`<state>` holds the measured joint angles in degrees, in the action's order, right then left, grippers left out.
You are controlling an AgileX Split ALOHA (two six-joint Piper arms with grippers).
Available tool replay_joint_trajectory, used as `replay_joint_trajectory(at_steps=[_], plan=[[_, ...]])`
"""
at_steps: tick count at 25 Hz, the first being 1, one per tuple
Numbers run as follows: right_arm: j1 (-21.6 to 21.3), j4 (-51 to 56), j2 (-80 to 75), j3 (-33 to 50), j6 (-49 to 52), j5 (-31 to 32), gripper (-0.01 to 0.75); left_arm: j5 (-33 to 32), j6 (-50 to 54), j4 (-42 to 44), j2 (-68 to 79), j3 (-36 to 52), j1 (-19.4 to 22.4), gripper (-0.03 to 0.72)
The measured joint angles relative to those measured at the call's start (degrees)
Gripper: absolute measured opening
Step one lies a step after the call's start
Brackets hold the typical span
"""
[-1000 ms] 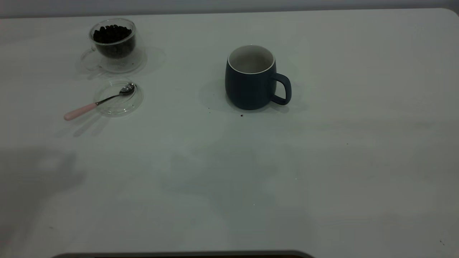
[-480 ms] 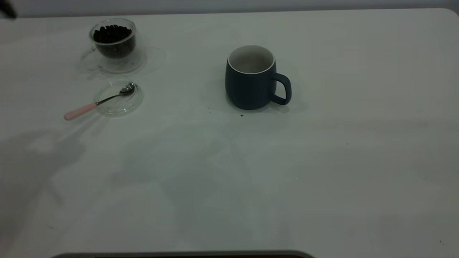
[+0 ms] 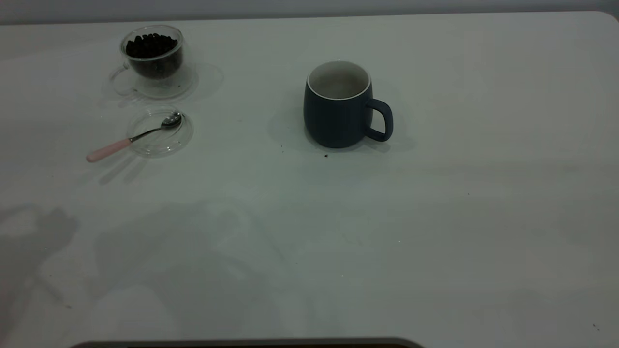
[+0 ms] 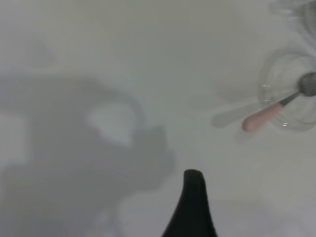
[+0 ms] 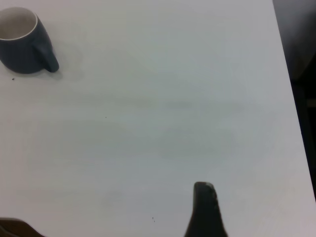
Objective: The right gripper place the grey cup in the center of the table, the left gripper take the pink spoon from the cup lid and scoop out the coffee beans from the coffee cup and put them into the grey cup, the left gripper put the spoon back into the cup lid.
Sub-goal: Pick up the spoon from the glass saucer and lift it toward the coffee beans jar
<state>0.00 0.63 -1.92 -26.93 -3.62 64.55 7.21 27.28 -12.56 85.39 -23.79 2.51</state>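
Well apart from the left pincer (image 4: 193,197) – pink spoon (image 4: 270,109) on cup lid (image 4: 286,91) (pincer's opening not discernible).

On the surface (image 3: 435,241), only the shadows have changed. A second ago a broad dim patch lay along the near left edge of the exterior view; half a second ago it had stretched up toward the pink spoon (image 3: 130,139), and a small dark shape showed at the far left corner. That dark shape is gone now. The shadow has drawn back toward the near edge and split into a smaller patch at the left border and a wider, softer one spreading toward the middle.
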Motion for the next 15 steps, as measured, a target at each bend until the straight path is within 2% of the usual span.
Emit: replay_joint_trajectory(at_steps=[5, 8, 11, 15], plan=[[0.0, 0.0, 0.0, 0.0, 0.0, 0.0, 0.590, 2.8, 2.7, 1.9, 5.6, 0.0, 0.0, 0.712], [0.0, 0.0, 0.0, 0.0, 0.0, 0.0, 0.590, 6.8, 7.5, 7.1, 9.4, 0.1, 0.0, 0.712], [0.0, 0.0, 0.0, 0.0, 0.0, 0.0, 0.590, 13.7, 14.7, 15.1, 14.2, 0.1, 0.0, 0.712], [0.0, 0.0, 0.0, 0.0, 0.0, 0.0, 0.590, 27.3, 22.9, 24.3, 22.6, 0.1, 0.0, 0.708]])
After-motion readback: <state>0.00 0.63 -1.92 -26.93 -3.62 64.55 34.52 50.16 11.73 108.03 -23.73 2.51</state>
